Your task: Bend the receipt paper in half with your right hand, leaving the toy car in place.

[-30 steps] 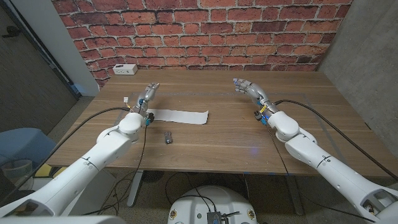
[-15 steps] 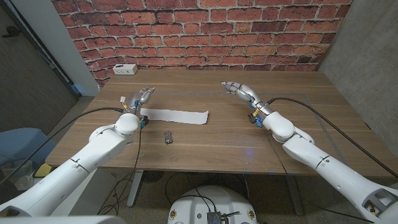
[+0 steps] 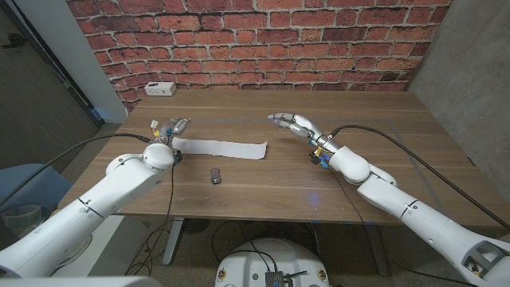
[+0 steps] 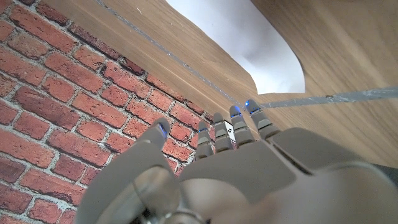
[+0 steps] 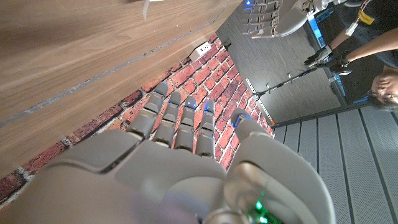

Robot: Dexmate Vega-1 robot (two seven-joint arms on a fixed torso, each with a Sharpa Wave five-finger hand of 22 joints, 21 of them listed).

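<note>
A long white receipt paper (image 3: 222, 148) lies flat across the table's left middle, and its end (image 4: 244, 38) shows in the left wrist view. A small dark toy car (image 3: 214, 176) stands on the wood just in front of the paper, apart from it. My right hand (image 3: 291, 123) hovers open to the right of the paper's right end, fingers stretched toward the left and holding nothing. My left hand (image 3: 170, 128) sits at the paper's left end, fingers straight and empty; whether it touches the paper is unclear.
A white box (image 3: 161, 88) stands at the back left of the wooden table (image 3: 366, 119), against the brick wall. A thin tape line (image 4: 336, 96) runs across the wood. A person's hands (image 5: 326, 57) show far off in the right wrist view.
My right hand has swung left and lower, from the table's right middle toward the paper's right end. My left hand has drawn back leftward to the paper's left end.
</note>
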